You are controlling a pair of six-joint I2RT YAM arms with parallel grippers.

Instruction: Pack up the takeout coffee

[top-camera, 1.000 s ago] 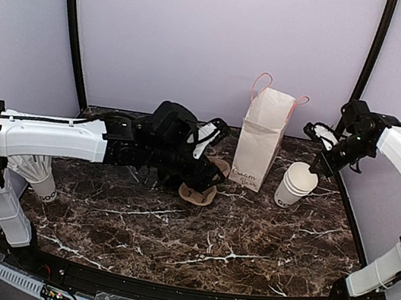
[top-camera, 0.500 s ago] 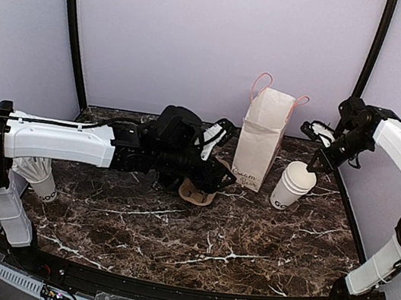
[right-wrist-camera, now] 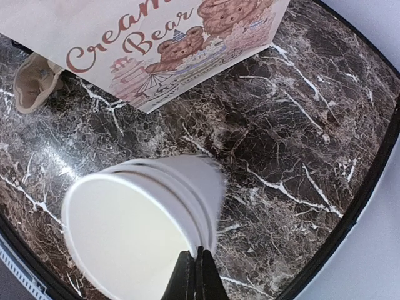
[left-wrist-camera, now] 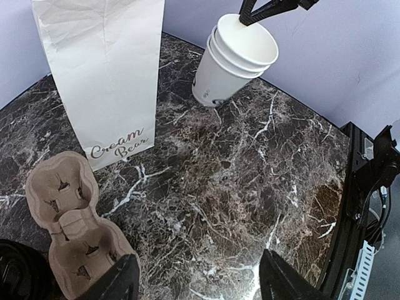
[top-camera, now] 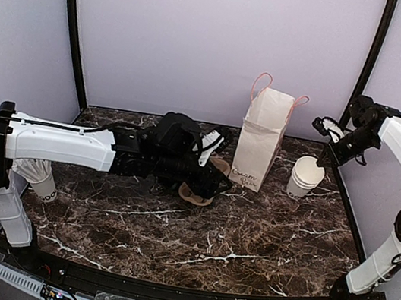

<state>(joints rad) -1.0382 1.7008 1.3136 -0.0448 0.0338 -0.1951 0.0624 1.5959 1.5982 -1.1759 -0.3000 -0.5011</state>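
Marble table (top-camera: 263,237), paper bag (top-camera: 260,137) at the back. Left gripper (left-wrist-camera: 200,257) spread wide, empty, beside cup carrier (left-wrist-camera: 69,231). Right gripper (right-wrist-camera: 197,262) pinched on rim of lidless cup stack (right-wrist-camera: 144,219). Lidded takeout coffee not visible in any view. Expect light, thin-walled, crushable, maybe full: grip mid-wall below lid, gently, keep upright.
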